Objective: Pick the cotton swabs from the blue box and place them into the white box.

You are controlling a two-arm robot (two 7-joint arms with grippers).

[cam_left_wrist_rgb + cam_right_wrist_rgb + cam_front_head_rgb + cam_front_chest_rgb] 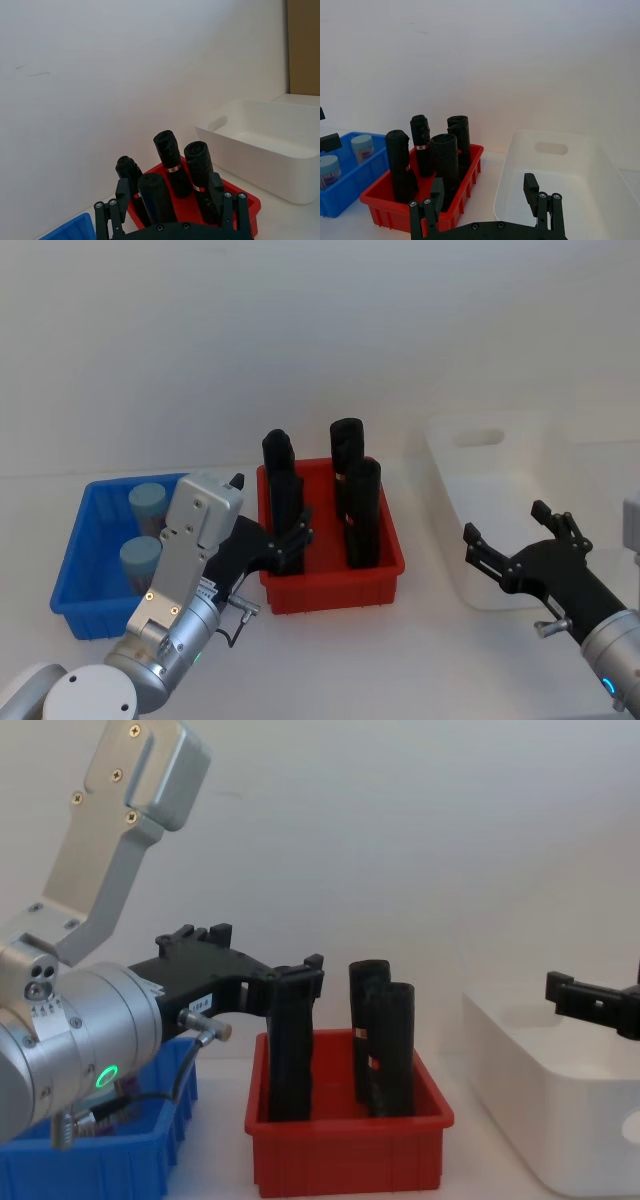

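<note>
left tool [275, 530] hangs right of cotton swabs [141, 558] in blue box [70, 580].

Between the blue box [85, 620] on the left and the white box [450, 510] on the right stands a red bin [330, 590] of tall black objects [363, 510], barring a low straight crossing. Bare table [400, 660] runs along the near side, and both boxes are open-topped.

2 cotton swabs [148, 506] in leftmost box [72, 562]

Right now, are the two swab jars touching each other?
Apart. The right wrist view shows bare blue box between the back jar and the front jar.
</note>
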